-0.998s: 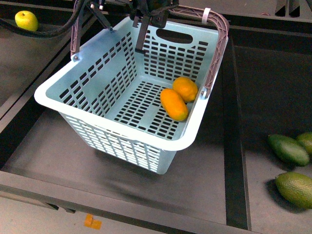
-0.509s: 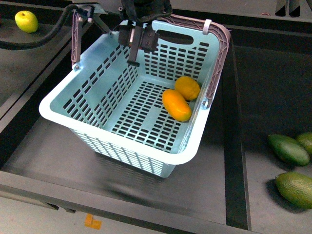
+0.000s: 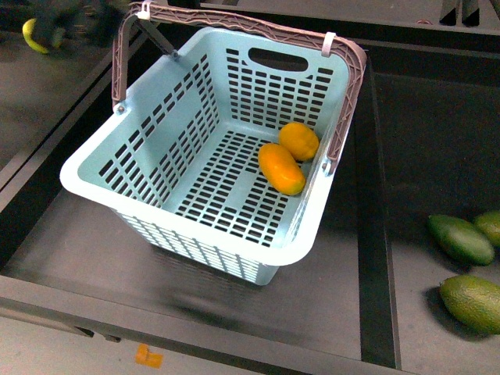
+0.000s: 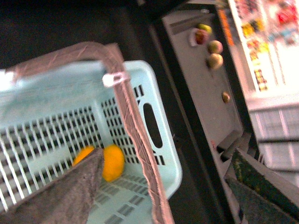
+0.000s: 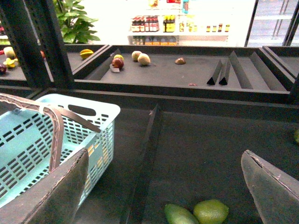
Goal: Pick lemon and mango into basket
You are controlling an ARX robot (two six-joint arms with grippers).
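The pale aqua basket [image 3: 109, 168] stands mid-view with its brown handle [image 3: 344, 86] swung over the far right rim. Inside, against the right wall, lie the longer orange mango [image 3: 281, 169] and the rounder lemon [image 3: 298, 141], touching each other. My left arm [image 3: 78, 22] is a dark blur at the top left, outside the basket. In the left wrist view the left gripper [image 4: 163, 196] is open above the basket's corner, and one finger [image 4: 60, 196] partly hides the mango [image 4: 83, 154] beside the lemon [image 4: 113, 162]. My right gripper [image 5: 163, 191] is open and empty over dark shelf, with the basket [image 5: 28, 140] off to one side.
Three dark green avocados [image 3: 461, 238] [image 3: 473, 303] [image 3: 492, 226] lie at the right, beyond a raised divider [image 3: 375, 234]. A yellow-green fruit [image 3: 30, 33] sits at the far left behind the blurred arm. Two green fruits [image 5: 210, 211] lie under the right gripper.
My left gripper has lifted away from the basket's far rim and swung off to the upper left. The basket has shifted slightly; the two fruits stay inside.
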